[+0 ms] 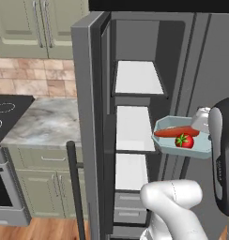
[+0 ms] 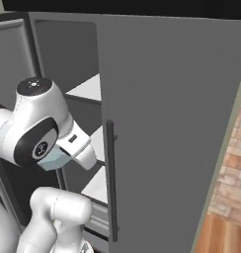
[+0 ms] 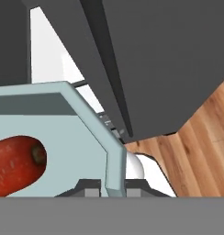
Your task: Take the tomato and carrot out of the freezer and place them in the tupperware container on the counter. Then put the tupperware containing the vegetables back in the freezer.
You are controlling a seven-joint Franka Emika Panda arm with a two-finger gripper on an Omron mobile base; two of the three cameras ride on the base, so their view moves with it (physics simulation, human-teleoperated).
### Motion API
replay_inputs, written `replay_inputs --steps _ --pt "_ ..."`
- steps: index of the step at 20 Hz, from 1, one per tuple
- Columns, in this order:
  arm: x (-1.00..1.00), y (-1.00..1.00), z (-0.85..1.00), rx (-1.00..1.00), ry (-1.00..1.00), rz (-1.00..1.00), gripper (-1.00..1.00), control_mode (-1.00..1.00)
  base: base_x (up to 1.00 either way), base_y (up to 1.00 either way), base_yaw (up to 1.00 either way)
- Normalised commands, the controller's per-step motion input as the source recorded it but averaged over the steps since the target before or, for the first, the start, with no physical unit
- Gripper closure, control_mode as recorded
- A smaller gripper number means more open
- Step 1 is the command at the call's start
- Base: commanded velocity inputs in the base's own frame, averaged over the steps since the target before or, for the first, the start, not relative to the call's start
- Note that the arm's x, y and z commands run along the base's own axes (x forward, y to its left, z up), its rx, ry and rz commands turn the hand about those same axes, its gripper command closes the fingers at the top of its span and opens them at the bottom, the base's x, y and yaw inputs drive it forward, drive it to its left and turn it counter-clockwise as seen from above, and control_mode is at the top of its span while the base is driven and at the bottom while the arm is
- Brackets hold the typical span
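Note:
The pale blue tupperware container hangs in the air in front of the open freezer, level with its middle white shelf. Inside it lie the orange-red carrot and the red tomato. My gripper is shut on the container's right rim. In the hand view my gripper pinches the container's rim between its fingertips, with the carrot lying to the left inside. A corner of the container shows under my hand in the right base view.
The freezer's left door stands open with its dark bar handle low down. Its right door is closed beside my arm. The marble counter and the black stovetop lie to the left. Drawers sit below the shelves.

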Motion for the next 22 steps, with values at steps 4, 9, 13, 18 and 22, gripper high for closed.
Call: replay_inputs --steps 4,9,13,18,22 --pt "0.00 0.00 0.00 0.00 0.00 0.00 1.00 1.00 0.51 0.02 0.00" --pt "0.00 0.00 0.00 0.00 0.00 0.00 1.00 1.00 0.75 0.04 0.00" --pt "0.00 0.00 0.00 0.00 0.00 0.00 1.00 1.00 0.93 0.02 -0.01" --pt "0.00 0.00 0.00 0.00 0.00 0.00 1.00 1.00 0.55 0.21 0.00" --pt "0.00 0.00 0.00 0.00 0.00 0.00 1.00 1.00 0.47 0.46 0.00"
